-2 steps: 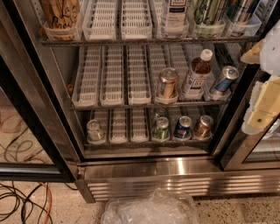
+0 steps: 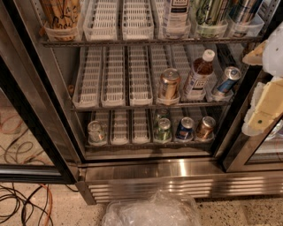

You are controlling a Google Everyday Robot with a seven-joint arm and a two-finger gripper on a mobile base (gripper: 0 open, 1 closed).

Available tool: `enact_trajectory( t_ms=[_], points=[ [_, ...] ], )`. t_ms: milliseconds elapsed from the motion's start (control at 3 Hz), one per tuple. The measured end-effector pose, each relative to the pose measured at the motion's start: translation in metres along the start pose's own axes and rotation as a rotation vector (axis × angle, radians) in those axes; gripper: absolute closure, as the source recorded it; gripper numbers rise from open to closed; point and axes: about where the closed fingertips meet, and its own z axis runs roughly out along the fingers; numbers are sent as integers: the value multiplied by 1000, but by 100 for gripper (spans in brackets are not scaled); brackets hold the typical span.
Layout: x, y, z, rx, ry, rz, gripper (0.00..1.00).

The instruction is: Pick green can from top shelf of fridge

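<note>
Fridge [image 2: 177,170] racks fill my view; green can [image 2: 211,11] stands second from right on top shelf [image 2: 110,43]. My gripper [image 2: 267,103] has barely shifted at the right edge, fully open, so the reach lies ahead.

The fridge [image 2: 177,174] is faced at its base with brushed, glossy stainless steel, and its door frames are finished in matt black. The top shelf [image 2: 146,42] is made of metal wire and fitted with white slotted plastic trays. The green can [image 2: 211,12] is seen as glossy printed aluminium. The gripper [image 2: 264,99], at the right edge beside the middle rack, is clad in cream, matt plastic.
</note>
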Motion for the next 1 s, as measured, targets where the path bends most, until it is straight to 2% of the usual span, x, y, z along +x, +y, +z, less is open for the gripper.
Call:
enact_trajectory(
  t_ms=[333,667,1000],
  points=[
    [3,6,9,-4,-112,76,0],
    [1,20,16,23,-280,230,0],
    [-4,31,22,59,-440,435,0]
  ],
)
